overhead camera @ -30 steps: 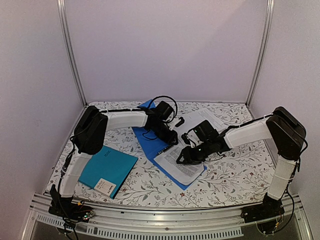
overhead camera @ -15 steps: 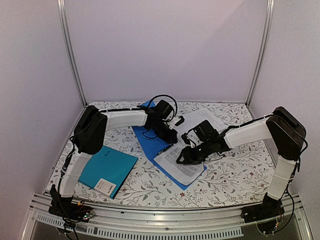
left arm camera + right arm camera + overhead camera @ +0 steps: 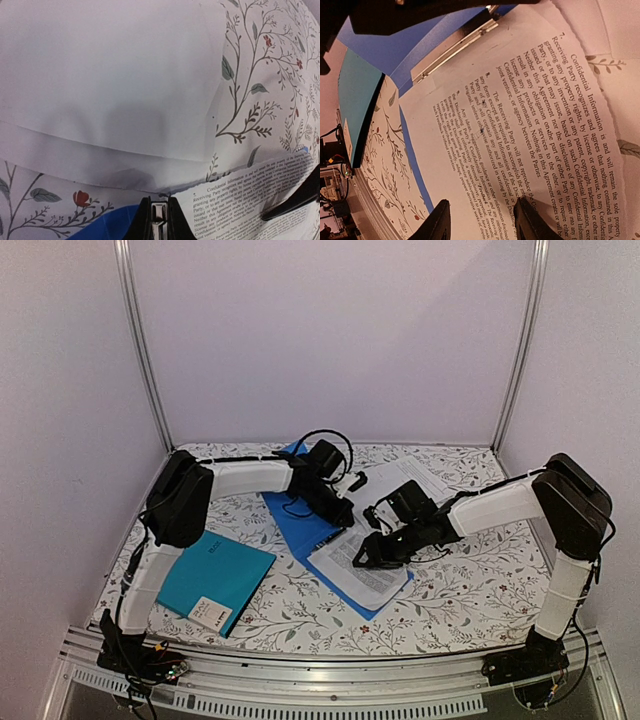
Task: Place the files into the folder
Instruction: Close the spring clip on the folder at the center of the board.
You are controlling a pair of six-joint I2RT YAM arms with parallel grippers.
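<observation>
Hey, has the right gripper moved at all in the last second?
No. The right gripper sits at the same spot over the printed sheet, no nearer to or farther from the blue folder in the top view.

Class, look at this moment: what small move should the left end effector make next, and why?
Probably lift the clip slightly. The left end effector looks closed on it, the printed sheet lies with its edge beside the clip rather than under it, and the right end effector, open, sits over the sheet.
</observation>
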